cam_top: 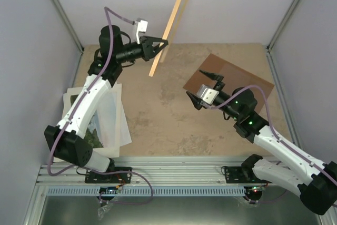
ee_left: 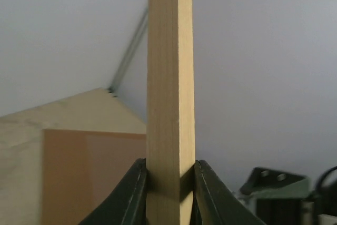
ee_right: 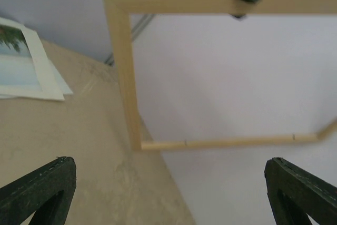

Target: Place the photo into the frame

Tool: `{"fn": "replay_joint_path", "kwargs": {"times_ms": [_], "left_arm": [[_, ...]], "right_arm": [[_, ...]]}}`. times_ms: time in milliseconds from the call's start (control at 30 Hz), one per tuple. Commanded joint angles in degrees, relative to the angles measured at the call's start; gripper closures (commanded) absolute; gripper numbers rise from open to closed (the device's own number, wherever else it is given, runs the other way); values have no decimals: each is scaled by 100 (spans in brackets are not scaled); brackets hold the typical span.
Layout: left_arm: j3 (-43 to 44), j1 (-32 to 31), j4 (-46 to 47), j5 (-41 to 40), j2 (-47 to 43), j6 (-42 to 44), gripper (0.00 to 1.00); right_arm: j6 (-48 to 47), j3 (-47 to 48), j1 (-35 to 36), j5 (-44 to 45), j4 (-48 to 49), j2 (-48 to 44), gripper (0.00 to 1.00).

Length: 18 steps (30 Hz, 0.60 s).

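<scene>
overhead: left gripper [cam_top: 158,43] clamped the frame [cam_top: 174,18], raised on edge over the table [cam_top: 168,119]; right gripper [cam_top: 202,87] wide and empty above the backing board [cam_top: 239,75]; the photo [cam_top: 113,117] lay flat at far left

left wrist: jaws pinched one rail

right wrist: frame hung ahead

judged: frame being positioned; next, lay it flat, fetch photo

mottled beige top, pale walls [cam_top: 237,3]

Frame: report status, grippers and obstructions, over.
Left gripper shut on frame, held on edge. Right gripper open, empty, by backing board. Photo flat on table, left side, not in frame.
</scene>
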Motion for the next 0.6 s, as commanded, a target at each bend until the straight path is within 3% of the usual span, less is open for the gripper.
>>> {"fn": "replay_joint_path", "kwargs": {"times_ms": [0,300,567], "left_arm": [[30,-146,-1411,-2307,-285,1638,100],[-223,-1220,-2310,-4950,-157,1323,100],[-834,-1437,-2547,-4294,-781,1494,100]], "right_arm": [[773,69,-194,691,-1118,-226,2],[1812,391,-743,753,-1949,-10,2],[2001,276,-1182,630,-2226,-154,2]]}}
